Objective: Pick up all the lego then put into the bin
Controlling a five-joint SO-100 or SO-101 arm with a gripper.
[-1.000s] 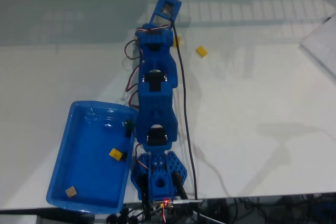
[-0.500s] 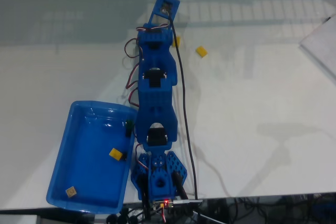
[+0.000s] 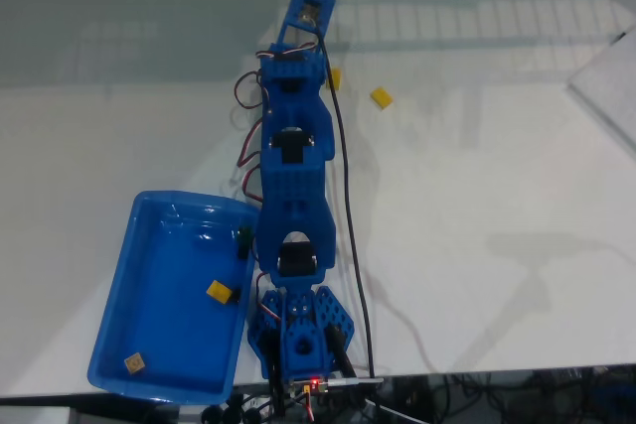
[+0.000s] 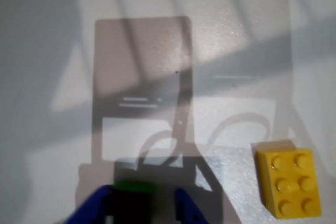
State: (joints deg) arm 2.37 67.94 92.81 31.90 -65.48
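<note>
In the wrist view my gripper point(image 4: 137, 205) shows as two blue fingertips point(image 4: 89, 209) at the bottom edge, apart, with a dark patch topped by a green strip between them. A yellow lego point(image 4: 287, 182) lies on the white table to their right, untouched. In the fixed view the blue arm point(image 3: 293, 176) stretches away from its base; one yellow lego point(image 3: 335, 77) sits right beside its wrist, another point(image 3: 382, 97) further right. The blue bin point(image 3: 149, 345) at lower left holds a yellow lego point(image 3: 219, 291), a tan one point(image 3: 133, 363) and a dark green one point(image 3: 243, 240).
The arm's base point(image 3: 298, 345) stands at the table's front edge beside the bin, with a black cable point(image 3: 350, 245) running along the arm. A grey sheet point(image 3: 608, 86) lies at the right edge. The wrist camera mount point(image 3: 310, 9) sticks out past the arm's far end.
The arm's far end has crept slightly up and to the left in the fixed view. The legos and the bin have not moved.
</note>
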